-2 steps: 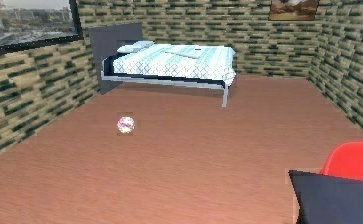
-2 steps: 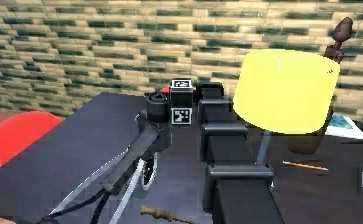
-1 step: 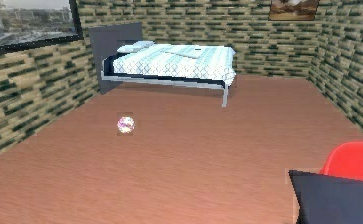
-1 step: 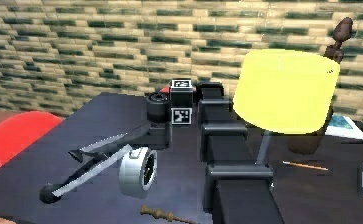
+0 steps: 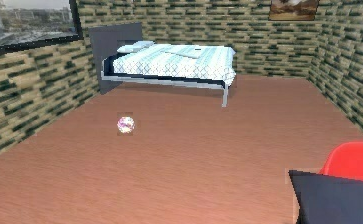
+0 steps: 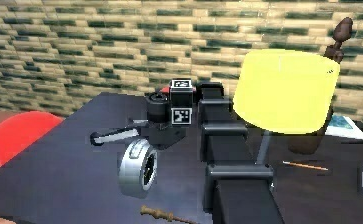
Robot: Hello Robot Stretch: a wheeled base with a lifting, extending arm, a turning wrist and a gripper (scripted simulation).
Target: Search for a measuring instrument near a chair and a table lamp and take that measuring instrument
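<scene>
Hand (image 6: 104,137) near round grey wristwatch — cannot tell whether it holds anything.

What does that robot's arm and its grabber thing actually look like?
The arm is a dark, blocky square bar built of stacked segments. Near its far end sit two small white squares with black marks. The gripper has a dark body and two thin grey fingers.
</scene>
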